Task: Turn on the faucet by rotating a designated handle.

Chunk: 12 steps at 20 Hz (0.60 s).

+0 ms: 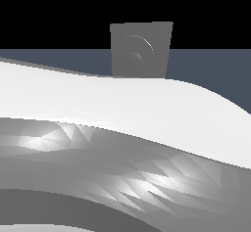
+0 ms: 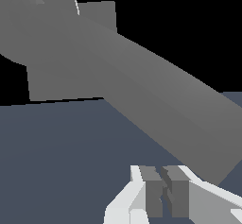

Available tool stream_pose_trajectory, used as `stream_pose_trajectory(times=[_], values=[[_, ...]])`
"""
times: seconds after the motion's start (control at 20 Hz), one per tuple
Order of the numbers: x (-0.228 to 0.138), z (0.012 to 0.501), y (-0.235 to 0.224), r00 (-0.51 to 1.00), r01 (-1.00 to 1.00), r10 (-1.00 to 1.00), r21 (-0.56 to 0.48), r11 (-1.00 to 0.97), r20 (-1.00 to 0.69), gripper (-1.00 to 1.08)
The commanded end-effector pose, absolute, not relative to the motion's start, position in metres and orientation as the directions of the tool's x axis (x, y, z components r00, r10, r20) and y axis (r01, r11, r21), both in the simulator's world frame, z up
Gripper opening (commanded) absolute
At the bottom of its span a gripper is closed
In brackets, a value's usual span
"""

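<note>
Gripper (image 2: 164, 192) hanging just beside handle (image 2: 156, 100), pads (image 2: 152, 194) pressed together, gripping nothing; faucet (image 1: 141, 50) plate standing upright behind the arm (image 1: 122, 108).

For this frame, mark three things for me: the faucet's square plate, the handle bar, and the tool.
faucet plate (image 1: 141, 50): exterior view, on the flat face beside the ring ridges.
handle (image 2: 156, 93): wrist view, on the middle of the long grey bar.
tool (image 2: 165, 194): wrist view, on the seam where the two dark pads meet.
</note>
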<state>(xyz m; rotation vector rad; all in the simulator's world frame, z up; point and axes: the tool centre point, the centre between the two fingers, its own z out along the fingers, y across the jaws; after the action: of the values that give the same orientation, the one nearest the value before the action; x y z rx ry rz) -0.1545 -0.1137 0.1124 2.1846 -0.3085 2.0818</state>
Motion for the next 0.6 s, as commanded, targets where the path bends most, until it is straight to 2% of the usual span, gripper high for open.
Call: stream_pose_trajectory(times=[0.0,0.55], values=[[-0.15,0.132,-0.124,0.005,-0.219,-0.061,-0.058,-0.974,0.998,-1.0],[-0.156,0.161,-0.156,-0.006,-0.223,-0.049,-0.049,-0.974,0.999,-1.0]])
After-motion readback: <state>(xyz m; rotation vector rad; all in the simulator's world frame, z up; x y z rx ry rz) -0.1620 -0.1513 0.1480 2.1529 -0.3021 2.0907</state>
